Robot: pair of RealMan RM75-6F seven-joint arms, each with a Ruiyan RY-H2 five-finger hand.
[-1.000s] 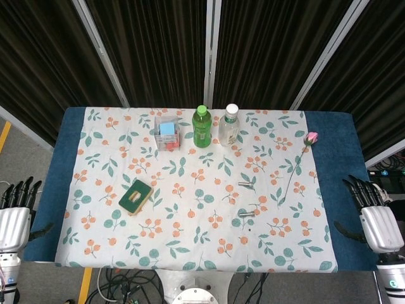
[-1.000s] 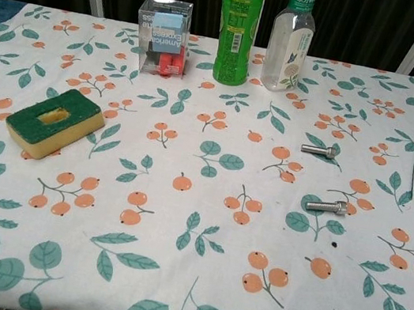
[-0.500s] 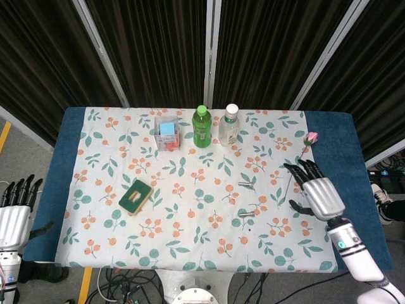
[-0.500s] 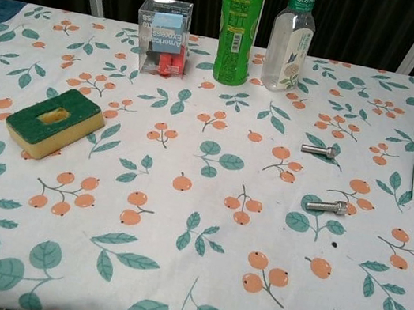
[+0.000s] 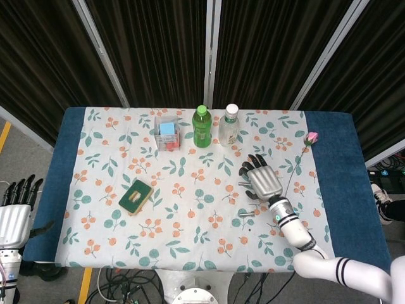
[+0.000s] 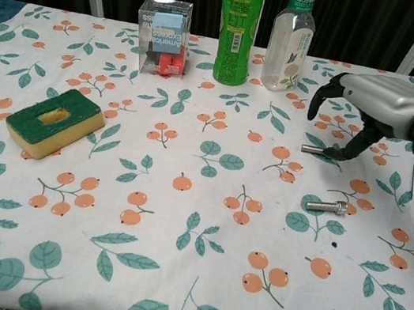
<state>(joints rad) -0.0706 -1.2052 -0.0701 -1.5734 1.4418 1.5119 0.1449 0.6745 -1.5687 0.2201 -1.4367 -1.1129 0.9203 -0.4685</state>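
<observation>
My right hand (image 5: 261,178) hangs over the right middle of the flowered tablecloth (image 5: 190,234), fingers apart and curved downward, holding nothing. In the chest view the right hand (image 6: 368,103) is just above a small steel bolt (image 6: 310,149), its thumb tip close to the bolt's right end; whether it touches I cannot tell. A second bolt (image 6: 326,206) (image 5: 245,215) lies nearer the front. My left hand (image 5: 14,212) stays off the table's left edge, fingers spread and empty.
At the back stand a green bottle (image 5: 202,127) (image 6: 238,28), a clear bottle (image 5: 230,126) (image 6: 288,45) and a clear plastic box (image 5: 167,133) (image 6: 164,36). A green-topped sponge (image 5: 136,196) (image 6: 55,123) lies left. A pink rose (image 5: 311,137) lies right.
My right hand has swept from beyond the table's right edge leftward onto the cloth, ending above the upper bolt. The left hand has barely moved.
</observation>
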